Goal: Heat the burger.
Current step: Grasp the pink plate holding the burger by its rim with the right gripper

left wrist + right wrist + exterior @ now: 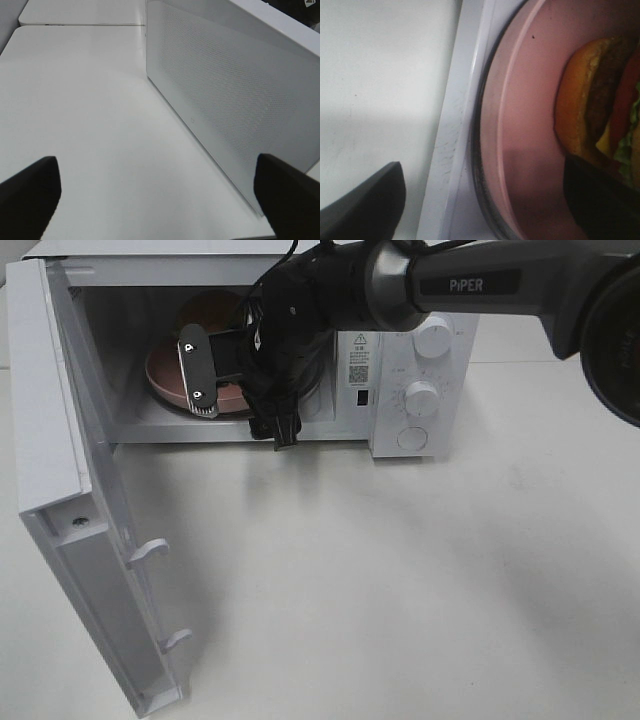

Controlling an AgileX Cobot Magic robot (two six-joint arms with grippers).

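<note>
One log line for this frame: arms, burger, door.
right gripper: open, inside microwave at plate | left gripper: open, idle outside | burger: on plate in microwave | door: open

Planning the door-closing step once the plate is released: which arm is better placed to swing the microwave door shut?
Probably the left. Its open end effector hovers free beside the open door, while the right end effector is inside the microwave at the burger plate.

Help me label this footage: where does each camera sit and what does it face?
Exterior high: above, facing the open microwave; right arm reaches inside.
Left wrist: on the left arm, facing the table and microwave door; open jaws' tips show.
Right wrist: inside, over the pink plate and burger.
Exterior and right wrist share the plate.
</note>
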